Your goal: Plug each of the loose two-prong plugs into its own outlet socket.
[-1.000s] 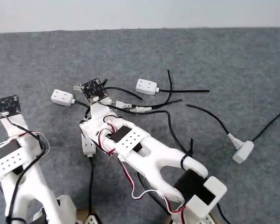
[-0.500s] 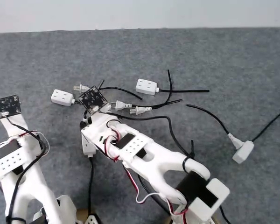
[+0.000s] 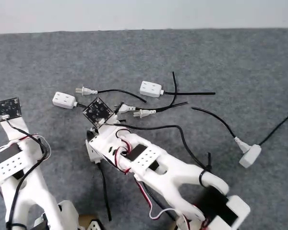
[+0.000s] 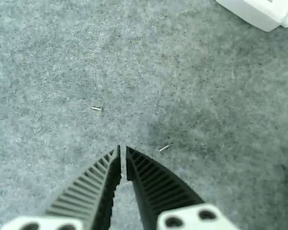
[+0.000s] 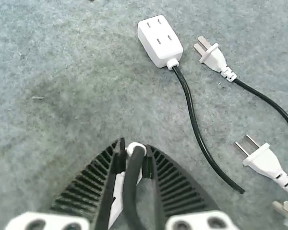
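My right end effector (image 5: 134, 146) is pinched on a black cord (image 5: 130, 187) just where it enters the white neck of the held plug (image 5: 116, 190), and a white socket sits low between my ribbed fingers. Ahead of it on the grey table (image 3: 230, 62) lies the near socket (image 5: 160, 41), face up, with its own cord curving back past my fingers. The first plug (image 5: 211, 55) lies just beside that socket, prongs pointing away from its cable and touching nothing. The second plug (image 5: 261, 160) rests loose on the table farther along, and the third plug (image 5: 287, 208) shows just beyond it. From the high view, these last two plugs lie close together, near the middle of the tangle of cords. The upper socket (image 3: 150, 88) sits beyond them with its cord running off to the side. The far socket (image 3: 249, 155) lies well apart, near the table's edge. My left end effector (image 4: 123, 151) hangs over bare table with its fingers pressed nearly together, only a thin slit between the tips and nothing held. A white socket corner (image 4: 259, 12) shows ahead of it, though I cannot tell which socket it belongs to.
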